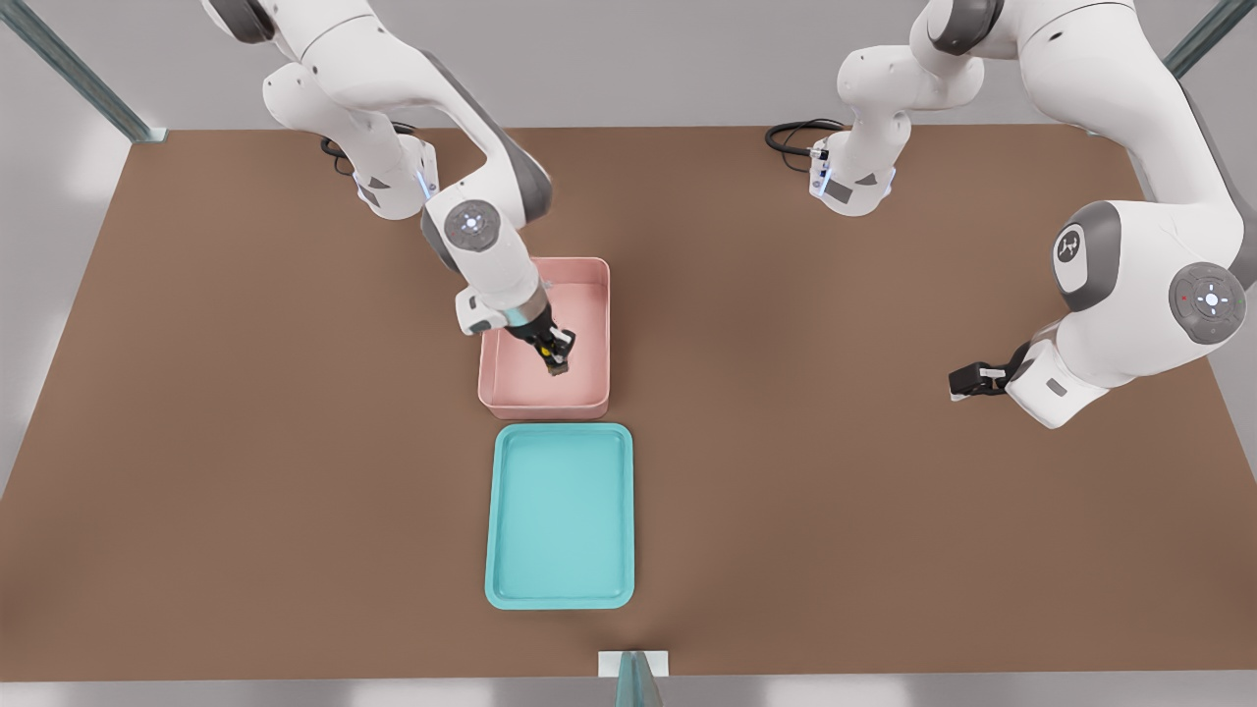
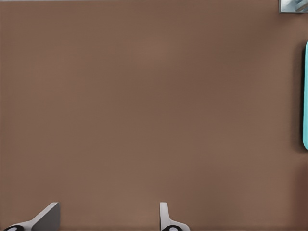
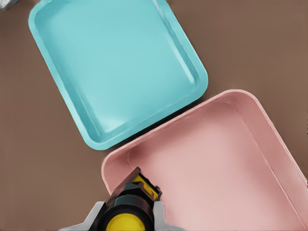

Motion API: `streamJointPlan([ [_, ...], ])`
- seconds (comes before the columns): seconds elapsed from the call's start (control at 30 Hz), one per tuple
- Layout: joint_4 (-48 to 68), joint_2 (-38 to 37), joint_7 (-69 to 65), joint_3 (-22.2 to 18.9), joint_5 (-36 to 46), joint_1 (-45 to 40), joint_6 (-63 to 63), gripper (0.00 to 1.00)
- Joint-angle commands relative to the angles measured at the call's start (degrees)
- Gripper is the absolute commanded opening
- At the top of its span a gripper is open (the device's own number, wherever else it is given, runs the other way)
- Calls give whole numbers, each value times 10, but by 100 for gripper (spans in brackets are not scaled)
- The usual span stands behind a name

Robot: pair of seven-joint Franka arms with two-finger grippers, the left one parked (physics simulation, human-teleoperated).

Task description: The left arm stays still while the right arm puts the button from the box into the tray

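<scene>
Holding the button (image 3: 126, 215) tight, my claw (image 1: 557, 359) hangs above the pink box (image 1: 593, 324), over the part of the box closest to the tray (image 1: 560, 516). The button sits right between my two fingers (image 3: 91, 219), one on each side of it, touching it. Its round yellow cap faces my wrist camera, and its black body is below the cap. My fingers are squeezed on it.

From the front, the button is only a small dark bit with a speck of yellow at my fingertips, so it is hard to make out there. It no longer touches the box floor but hangs above it. My arm (image 1: 491, 255) covers one corner of the box.

The tray lies just beside the box on the brown table (image 1: 245, 442), short end to short end, with a thin gap between them. In my wrist camera both the box and my fingers are cut off at the edge.
</scene>
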Motion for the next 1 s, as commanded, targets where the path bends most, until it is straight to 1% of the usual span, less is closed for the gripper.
streamJointPlan([
  [0.0, 56, 26, 23, -3, -22, -20, -96, 49],
  [0.1, 215, 117, 23, -8, -40, -36, -166, 49],
  [0.2, 351, 221, 19, -23, -57, -41, -198, 49],
  [0.27, 421, 274, 18, -29, -57, -41, -208, 49],
  [0.3, 442, 299, 17, -37, -57, -40, -207, 50],
  [0.4, 500, 364, 16, -37, -57, -39, -205, 50],
  [0.7, 556, 437, 31, -41, -56, -11, -185, 50],
  [0.73, 556, 438, 31, -42, -56, -11, -180, 51],
  [0.77, 556, 437, 30, -43, -56, -11, -178, 64],
  [0.8, 556, 435, 20, -44, -56, -12, -187, 100],
  [0.83, 556, 418, 15, -44, -58, -16, -209, 100],
  [0.87, 556, 371, -47, -44, -73, -40, -310, 100],
  [0.9, 538, 304, -171, -40, -66, -87, -361, 100],
  [0.93, 434, 211, -371, -40, -63, -171, -378, 100],
  [0.97, 393, 135, -563, -74, -63, -256, -452, 100],
])
